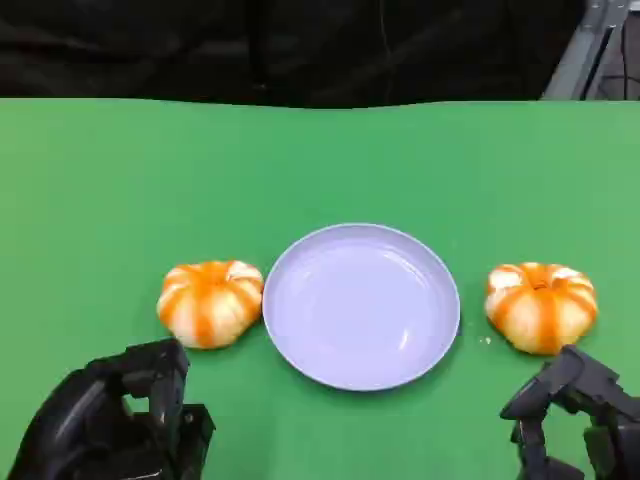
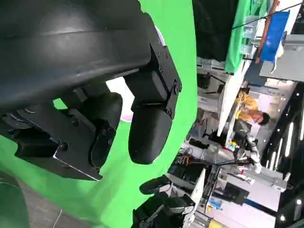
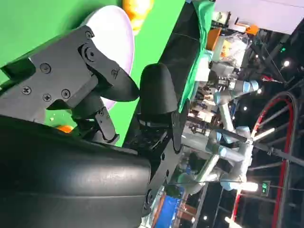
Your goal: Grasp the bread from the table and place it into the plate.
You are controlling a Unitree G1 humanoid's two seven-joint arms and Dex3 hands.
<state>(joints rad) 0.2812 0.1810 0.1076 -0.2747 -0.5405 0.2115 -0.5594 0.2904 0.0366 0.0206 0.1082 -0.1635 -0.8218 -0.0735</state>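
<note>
Two round orange-and-white striped breads lie on the green table [image 1: 320, 160]. One bread [image 1: 210, 302] sits just left of the pale lilac plate [image 1: 360, 305], the other bread [image 1: 541, 306] to its right. The plate holds nothing. My left hand [image 1: 115, 420] is at the near left, just in front of the left bread, fingers apart and holding nothing. My right hand [image 1: 575, 415] is at the near right, just in front of the right bread, also holding nothing. The right wrist view shows the plate [image 3: 114, 28], the far bread [image 3: 137, 8] and a sliver of the near bread [image 3: 65, 128].
The green cloth ends at a dark backdrop [image 1: 300, 45] at the far side. A metal frame [image 1: 580, 50] stands at the far right corner. A person in yellow [image 2: 249, 111] sits far off beyond the table in the left wrist view.
</note>
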